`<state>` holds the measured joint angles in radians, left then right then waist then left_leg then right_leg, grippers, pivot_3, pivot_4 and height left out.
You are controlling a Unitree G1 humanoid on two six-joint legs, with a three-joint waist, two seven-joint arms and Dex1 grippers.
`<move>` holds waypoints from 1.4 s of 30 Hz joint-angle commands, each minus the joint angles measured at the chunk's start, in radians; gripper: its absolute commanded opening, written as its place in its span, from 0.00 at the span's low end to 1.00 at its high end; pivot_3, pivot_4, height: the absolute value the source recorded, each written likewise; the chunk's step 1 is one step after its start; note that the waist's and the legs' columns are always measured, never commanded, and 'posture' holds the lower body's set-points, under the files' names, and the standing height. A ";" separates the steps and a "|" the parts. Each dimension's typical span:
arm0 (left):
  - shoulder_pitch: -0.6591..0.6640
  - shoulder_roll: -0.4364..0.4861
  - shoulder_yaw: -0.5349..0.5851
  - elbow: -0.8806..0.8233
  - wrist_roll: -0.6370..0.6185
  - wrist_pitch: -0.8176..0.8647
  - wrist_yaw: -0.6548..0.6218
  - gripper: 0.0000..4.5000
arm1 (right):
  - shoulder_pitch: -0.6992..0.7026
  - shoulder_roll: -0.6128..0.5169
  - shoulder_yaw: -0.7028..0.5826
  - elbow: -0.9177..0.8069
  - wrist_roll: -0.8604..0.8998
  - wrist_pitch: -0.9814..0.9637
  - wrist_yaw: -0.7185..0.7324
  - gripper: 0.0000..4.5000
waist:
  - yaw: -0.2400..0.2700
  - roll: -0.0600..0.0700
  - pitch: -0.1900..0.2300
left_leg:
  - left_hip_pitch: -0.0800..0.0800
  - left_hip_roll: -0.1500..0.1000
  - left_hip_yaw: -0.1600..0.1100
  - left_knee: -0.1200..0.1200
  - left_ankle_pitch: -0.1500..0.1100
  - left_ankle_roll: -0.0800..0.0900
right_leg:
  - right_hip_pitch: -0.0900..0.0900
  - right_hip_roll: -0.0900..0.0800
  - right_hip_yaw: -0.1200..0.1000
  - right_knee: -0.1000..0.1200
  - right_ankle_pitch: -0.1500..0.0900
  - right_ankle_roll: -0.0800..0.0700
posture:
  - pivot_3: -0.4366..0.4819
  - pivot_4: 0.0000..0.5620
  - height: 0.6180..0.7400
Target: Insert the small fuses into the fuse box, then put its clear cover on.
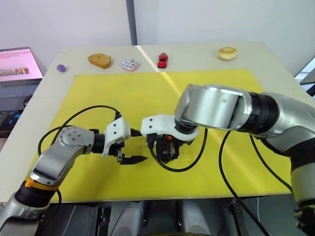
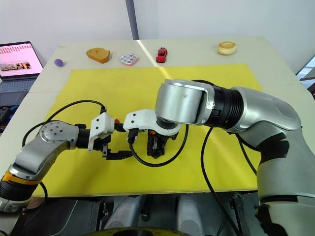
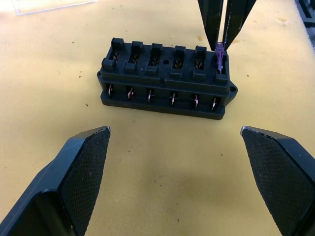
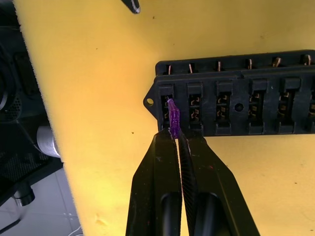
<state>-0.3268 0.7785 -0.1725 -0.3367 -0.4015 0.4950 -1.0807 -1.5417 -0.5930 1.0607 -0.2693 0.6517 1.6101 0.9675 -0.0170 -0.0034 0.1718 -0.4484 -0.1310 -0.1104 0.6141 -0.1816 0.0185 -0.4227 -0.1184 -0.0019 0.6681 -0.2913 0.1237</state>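
Observation:
The black fuse box (image 3: 165,81) lies on the yellow mat (image 1: 147,93), its rows of slots facing up. My right gripper (image 4: 177,135) is shut on a purple fuse (image 4: 173,118), which stands in the end slot next to the box's tab. The same fuse (image 3: 220,54) shows in the left wrist view, pinched between the right gripper's thin fingers. My left gripper (image 3: 174,130) is wide open just short of the box's long side, with nothing between its pads. A corner of the clear cover (image 3: 44,5) lies on the mat beyond the box.
Along the table's far edge sit a purple ball (image 1: 61,68), a tan bread-like piece (image 1: 99,60), a pastel tile (image 1: 130,64), a red toy car (image 1: 162,60) and a tan ring (image 1: 227,53). A laptop (image 1: 17,64) stands off the left side.

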 commanded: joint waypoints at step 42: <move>0.003 0.007 0.029 -0.022 0.016 -0.029 -0.002 1.00 | 0.012 -0.135 -0.204 -0.029 -0.030 -0.178 0.086 0.54 | 0.002 0.000 0.000 | 0.000 0.000 0.000 0.000 0.000 0.000 | 0.000 0.000 0.000 0.000 0.000 0.000 | 0.48 0.27 1.00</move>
<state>-0.3220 0.7792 -0.1719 -0.3430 -0.3828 0.4837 -1.0813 -1.5318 -0.7111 0.9259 -0.2793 0.6396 1.4792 1.0484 -0.0154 -0.0036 0.1716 -0.4480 -0.1311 -0.1103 0.6140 -0.1816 0.0186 -0.4223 -0.1184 -0.0020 0.6683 -0.2913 0.1238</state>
